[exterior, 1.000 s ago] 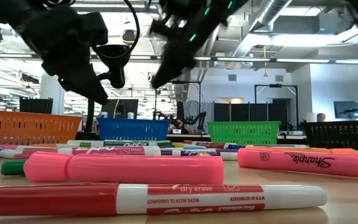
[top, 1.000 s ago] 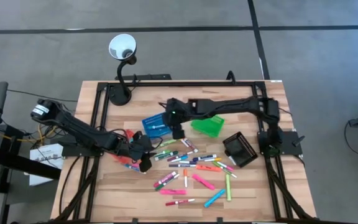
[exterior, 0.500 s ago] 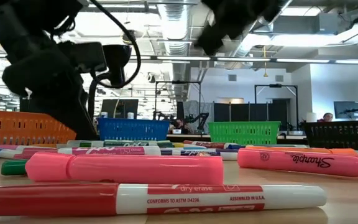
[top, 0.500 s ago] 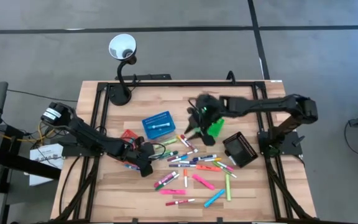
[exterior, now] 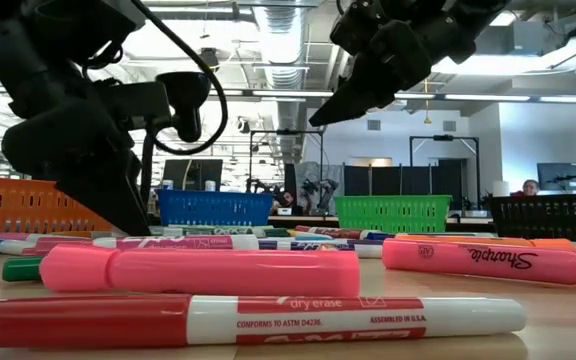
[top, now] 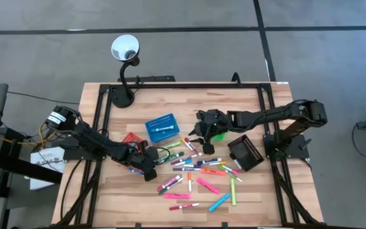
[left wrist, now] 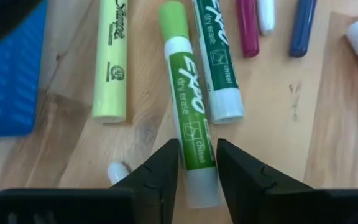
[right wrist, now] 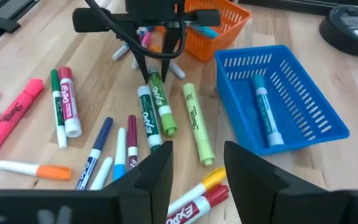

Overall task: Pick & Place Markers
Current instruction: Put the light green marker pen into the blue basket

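The wooden table is looking messy. The left gripper is straddling a light-green Expo marker left of centre, jaws narrowing around it; the neighbouring dark-green marker might get nudged. The right gripper is hovering part-open, empty.

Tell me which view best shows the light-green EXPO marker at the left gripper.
Left wrist view: the light-green EXPO marker lies between the left gripper fingers, label readable. Right wrist view shows it smaller; high view, tiny; low view doesn't clearly show it.
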Motion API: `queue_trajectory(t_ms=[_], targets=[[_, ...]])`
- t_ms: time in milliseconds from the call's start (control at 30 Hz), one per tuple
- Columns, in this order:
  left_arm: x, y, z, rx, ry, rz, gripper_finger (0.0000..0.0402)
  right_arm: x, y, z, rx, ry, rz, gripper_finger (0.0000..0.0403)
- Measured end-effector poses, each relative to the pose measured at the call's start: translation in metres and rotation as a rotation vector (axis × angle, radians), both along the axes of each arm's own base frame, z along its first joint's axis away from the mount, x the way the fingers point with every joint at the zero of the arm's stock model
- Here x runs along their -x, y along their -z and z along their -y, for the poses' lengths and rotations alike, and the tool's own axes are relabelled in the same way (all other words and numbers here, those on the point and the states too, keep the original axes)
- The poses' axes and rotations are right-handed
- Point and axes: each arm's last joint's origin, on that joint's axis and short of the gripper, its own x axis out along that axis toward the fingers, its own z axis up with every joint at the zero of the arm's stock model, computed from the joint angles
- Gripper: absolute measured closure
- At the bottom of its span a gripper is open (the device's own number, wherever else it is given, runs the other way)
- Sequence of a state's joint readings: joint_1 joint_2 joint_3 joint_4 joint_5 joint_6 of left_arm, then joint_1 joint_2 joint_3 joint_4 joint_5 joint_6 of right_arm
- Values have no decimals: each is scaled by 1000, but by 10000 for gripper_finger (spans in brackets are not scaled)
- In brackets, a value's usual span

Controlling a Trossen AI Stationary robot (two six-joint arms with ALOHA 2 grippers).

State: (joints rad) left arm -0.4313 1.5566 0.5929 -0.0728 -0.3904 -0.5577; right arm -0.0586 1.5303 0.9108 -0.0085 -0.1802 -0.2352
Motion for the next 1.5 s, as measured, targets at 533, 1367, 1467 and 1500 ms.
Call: queue_trajectory(t_ms=[533, 1367, 1467, 1500], targets=[[0, -15, -3, -34, -81, 104, 336, 0, 0, 0, -2, 0, 1, 276], [-9, -39, -128, -32, -217, 69, 338, -27, 29, 1, -35, 9, -24, 276], [-10, -31, -133, -19, -224, 31, 334, -27, 30, 1, -35, 10, -31, 276], [-11, -29, -133, -18, -227, 21, 332, -27, 30, 1, -35, 10, -31, 276]])
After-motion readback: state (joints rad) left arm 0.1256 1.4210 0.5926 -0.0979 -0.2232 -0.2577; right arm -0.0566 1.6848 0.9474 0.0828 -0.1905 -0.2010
